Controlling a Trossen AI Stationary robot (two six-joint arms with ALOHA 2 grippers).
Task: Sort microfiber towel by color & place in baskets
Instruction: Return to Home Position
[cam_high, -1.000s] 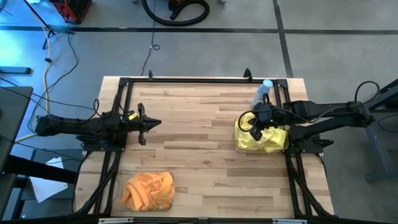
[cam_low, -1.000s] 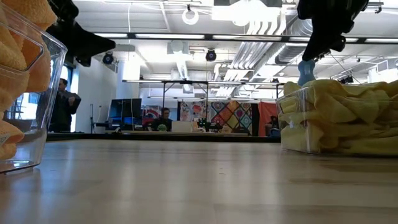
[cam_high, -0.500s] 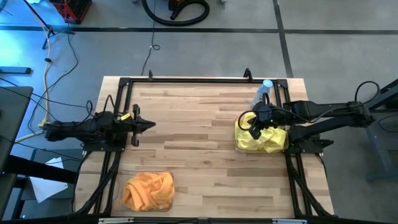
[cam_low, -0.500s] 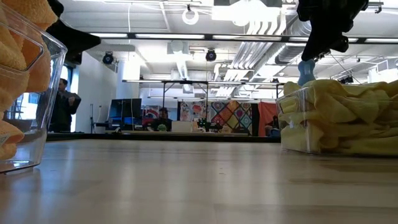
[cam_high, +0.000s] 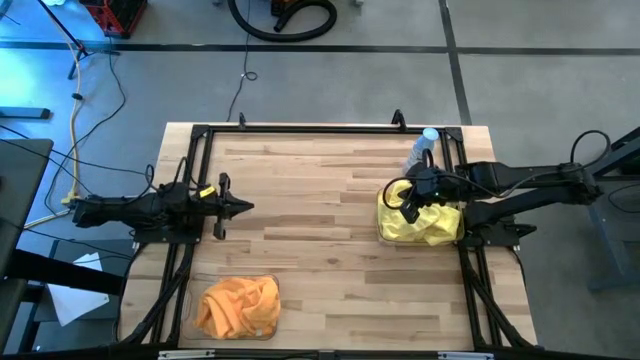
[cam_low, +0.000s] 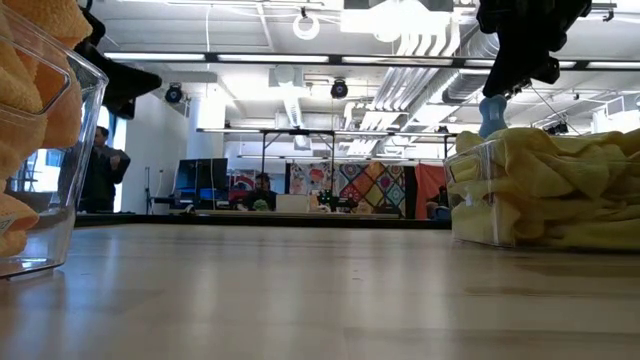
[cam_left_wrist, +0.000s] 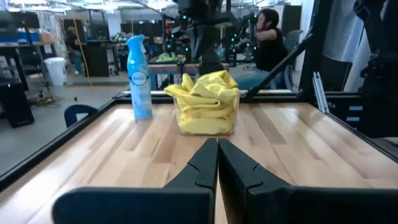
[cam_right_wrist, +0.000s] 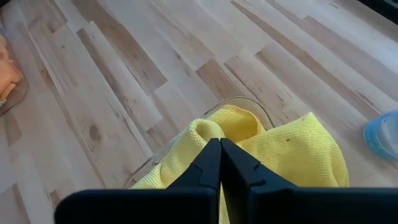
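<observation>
Orange towels (cam_high: 238, 307) fill a clear basket (cam_low: 60, 150) at the table's near left. Yellow towels (cam_high: 420, 222) are heaped in the other clear basket (cam_left_wrist: 205, 118) at the right side. My left gripper (cam_high: 248, 207) is shut and holds nothing. It points level across the bare table toward the yellow basket from the left edge. My right gripper (cam_right_wrist: 219, 143) is shut too. It hangs slanting down just above the yellow heap (cam_right_wrist: 280, 155), clear of it in the low view (cam_low: 505, 85).
A spray bottle with a blue label (cam_left_wrist: 139, 78) stands behind the yellow basket near the far right corner (cam_high: 423, 148). Black frame rails (cam_high: 300, 128) run along the table's edges. Bare wood (cam_high: 310, 220) lies between the two arms. People sit in the room beyond.
My left gripper has drawn back a little toward the table's left edge and sunk slightly, ending level with its fingers shut throughout. The right arm and both heaps of towels have stayed where they were.
</observation>
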